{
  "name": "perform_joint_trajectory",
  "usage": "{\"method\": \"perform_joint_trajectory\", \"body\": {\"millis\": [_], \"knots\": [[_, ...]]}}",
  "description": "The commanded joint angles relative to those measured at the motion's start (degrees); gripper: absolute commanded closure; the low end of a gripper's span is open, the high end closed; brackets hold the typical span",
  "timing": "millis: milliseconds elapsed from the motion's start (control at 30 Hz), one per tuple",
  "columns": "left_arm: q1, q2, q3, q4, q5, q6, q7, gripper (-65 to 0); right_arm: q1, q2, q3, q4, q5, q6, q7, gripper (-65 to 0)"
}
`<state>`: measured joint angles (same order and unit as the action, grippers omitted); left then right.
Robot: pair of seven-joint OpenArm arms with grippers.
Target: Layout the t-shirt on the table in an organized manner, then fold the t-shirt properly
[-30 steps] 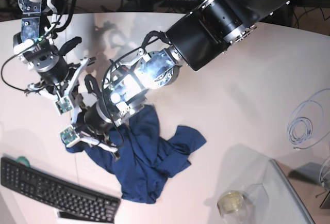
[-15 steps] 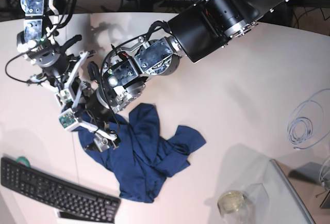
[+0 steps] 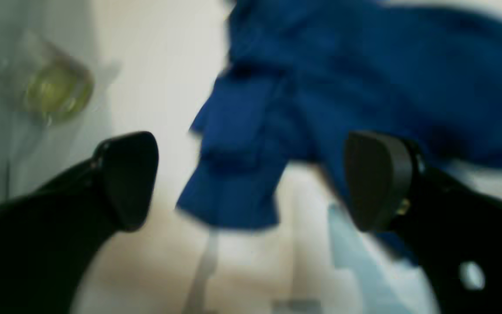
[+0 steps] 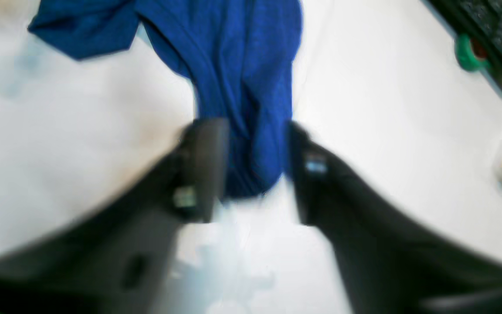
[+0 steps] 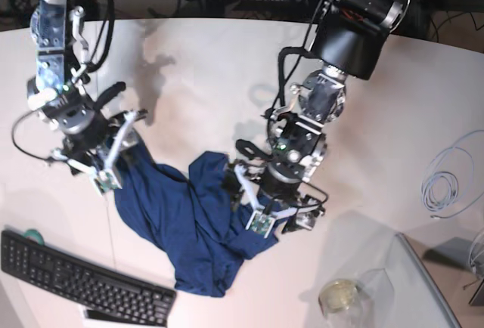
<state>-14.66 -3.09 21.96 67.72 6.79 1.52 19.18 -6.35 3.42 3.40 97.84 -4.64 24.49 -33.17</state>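
Note:
The dark navy t-shirt (image 5: 189, 222) lies crumpled on the white table (image 5: 393, 109), drawn out from upper left to lower middle. My right gripper (image 5: 113, 154) is at the shirt's upper-left end. In the right wrist view its jaws (image 4: 253, 170) stand partly apart, open, with a rounded bunch of the t-shirt (image 4: 246, 87) lying between the fingers. My left gripper (image 5: 272, 207) hovers over the shirt's right edge. Its fingers (image 3: 129, 179) are wide apart and open, and folds of the t-shirt (image 3: 364, 69) show beyond them, not gripped.
A black keyboard (image 5: 83, 283) lies at the front left, with a small green round thing (image 5: 32, 235) beside it. A glass jar (image 5: 340, 296) and a grey translucent tray (image 5: 412, 275) stand at the front right. A coiled white cable (image 5: 446, 181) lies at the right edge.
The left arm has swung away from the right gripper to the shirt's right side and opened its jaws. The right gripper's jaws have parted. The shirt's left end has hardly moved.

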Motion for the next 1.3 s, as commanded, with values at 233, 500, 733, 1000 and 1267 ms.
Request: {"method": "perform_joint_trajectory", "body": {"millis": [233,500,733,1000,1267], "knots": [[14.96,-4.34,-21.3,13.02,-0.5,-0.42,-1.73,0.0,13.95,-0.3,-13.82,-13.67,0.64,-0.53,1.92,-45.9],[26.3,-5.3,-32.28,19.09,-0.15,-0.42,-1.9,0.0,21.87,-2.06,-18.04,-28.96,0.64,-6.34,7.19,-45.9],[29.2,-6.01,-33.34,19.18,-0.15,-0.42,-1.9,0.0,26.96,-2.15,-17.6,-44.52,0.73,-7.04,13.96,-45.5],[28.68,-5.83,-32.81,18.91,-0.15,-0.42,-1.9,0.0,27.32,-2.15,-17.51,-46.37,0.73,-7.13,14.13,-8.1],[28.68,-5.65,-32.64,18.83,-0.15,-0.42,-1.9,0.0,23.8,-0.65,-17.51,-37.75,0.64,-7.13,12.9,-0.6]]}}
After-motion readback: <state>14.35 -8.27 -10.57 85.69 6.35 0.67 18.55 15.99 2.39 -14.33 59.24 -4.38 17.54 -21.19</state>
